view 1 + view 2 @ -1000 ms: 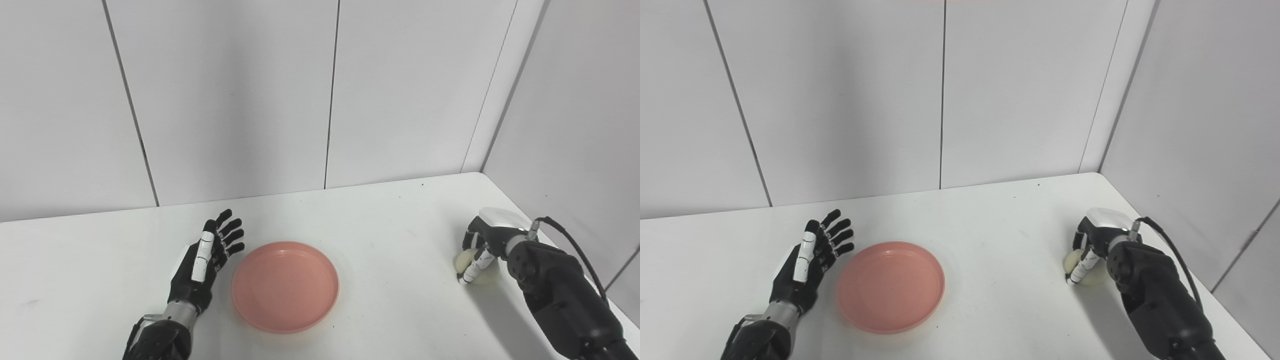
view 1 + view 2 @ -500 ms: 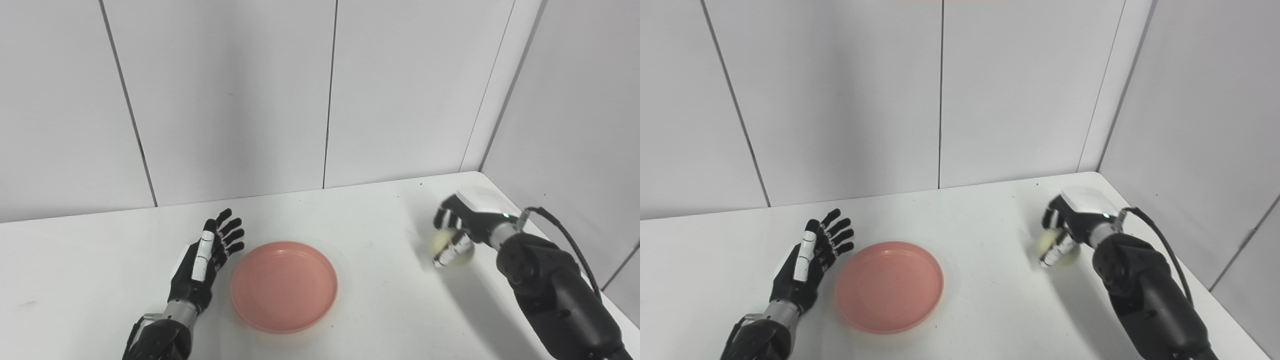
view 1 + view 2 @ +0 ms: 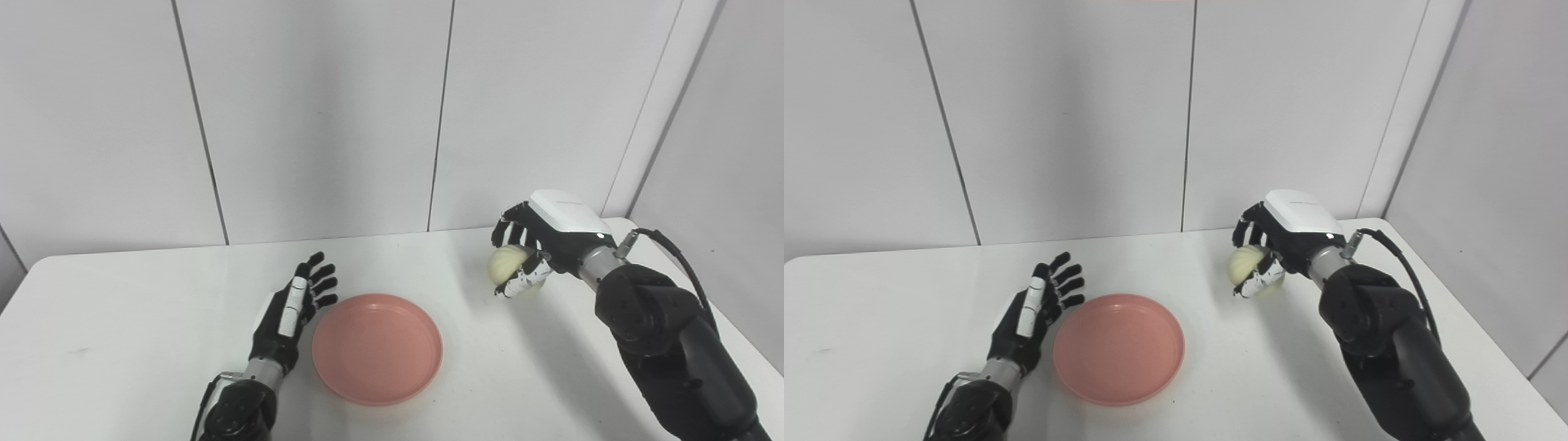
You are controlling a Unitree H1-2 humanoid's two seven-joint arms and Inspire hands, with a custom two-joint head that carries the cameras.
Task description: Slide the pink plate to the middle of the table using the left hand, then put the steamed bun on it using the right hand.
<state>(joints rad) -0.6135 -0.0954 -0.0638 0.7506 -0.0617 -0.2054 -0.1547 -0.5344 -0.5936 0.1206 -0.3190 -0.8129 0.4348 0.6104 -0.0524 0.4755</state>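
From my station I see the right hand (image 3: 539, 248) closed around the steamed bun (image 3: 507, 267), with the fingers (image 3: 511, 226) curled over its top and the thumb under it. The bun is lifted off the white bench (image 3: 122, 331) and hangs above the part of the surface between the middle and the far right corner; a soft shadow lies on the bench below and behind it. The pink plate (image 3: 376, 348) sits flat near the middle of the bench, closer to the near edge than to the far edge, and it has nothing on it. The bun is well apart from the plate, to its right and farther back. The left hand (image 3: 288, 318) rests just beside the left rim of the plate with its fingers stretched out and spread, pointing toward the far edge, and it holds nothing. I cannot tell if it touches the rim.
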